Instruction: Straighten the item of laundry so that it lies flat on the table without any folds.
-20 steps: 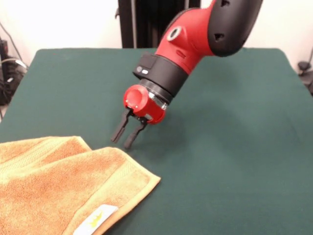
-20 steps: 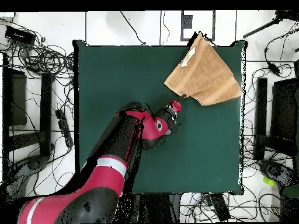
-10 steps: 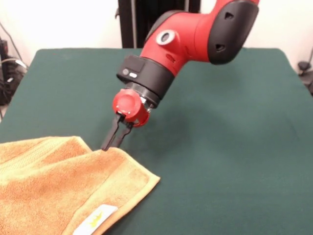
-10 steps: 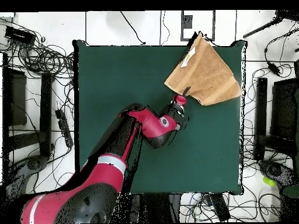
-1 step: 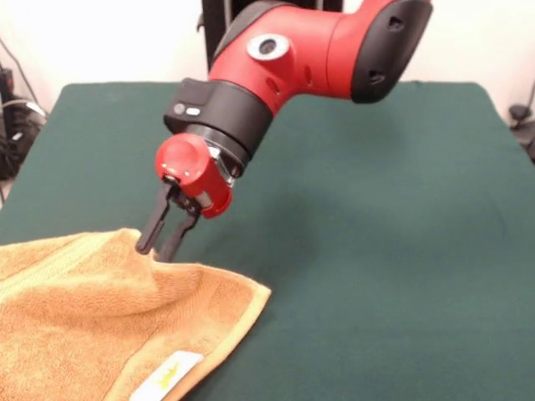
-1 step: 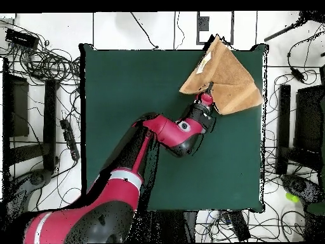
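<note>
Bright, even light; soft shadow under the arm (image 5: 276, 67); slight blur.

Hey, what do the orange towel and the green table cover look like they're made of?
The towel looks like cotton terry: a fuzzy looped pile, with flatter woven bands near its hem. The table cover appears to be felt or a similar matte cloth: flat, even, with no shine or visible weave.

Front view low and close; overhead straight down; both share the table (image 5: 401, 251).

Towel (image 6: 225, 81) folded, bunched at the tabletop (image 6: 133, 108) far-right corner – white label (image 6: 204, 61) showing. Claw (image 6: 207, 95) at towel's near edge – arm (image 6: 127, 184) reaching diagonally.
</note>
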Tool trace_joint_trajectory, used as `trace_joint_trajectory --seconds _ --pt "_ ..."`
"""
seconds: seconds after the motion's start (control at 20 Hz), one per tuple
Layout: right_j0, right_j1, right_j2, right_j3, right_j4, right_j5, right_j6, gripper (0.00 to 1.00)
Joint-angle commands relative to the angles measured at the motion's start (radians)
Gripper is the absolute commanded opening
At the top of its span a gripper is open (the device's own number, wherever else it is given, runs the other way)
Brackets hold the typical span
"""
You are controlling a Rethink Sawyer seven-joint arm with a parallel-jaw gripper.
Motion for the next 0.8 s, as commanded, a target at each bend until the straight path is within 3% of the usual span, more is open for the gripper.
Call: trace_joint_trajectory --seconds 0.05,0.15,0.25,0.35,0.8 --pt "-0.066 -0.078 0.274 0.142 -0.142 0.130 0.590 0.00" --pt "-0.088 -0.100 0.300 0.158 -0.140 0.113 0.577 0.00" --pt "-0.075 -0.095 0.283 0.150 -0.122 0.121 0.494 0.00" --pt "-0.101 -0.116 0.315 0.176 -0.153 0.128 0.548 0.00" --pt "-0.187 -0.170 0.387 0.189 -0.038 0.021 0.448 0.00"
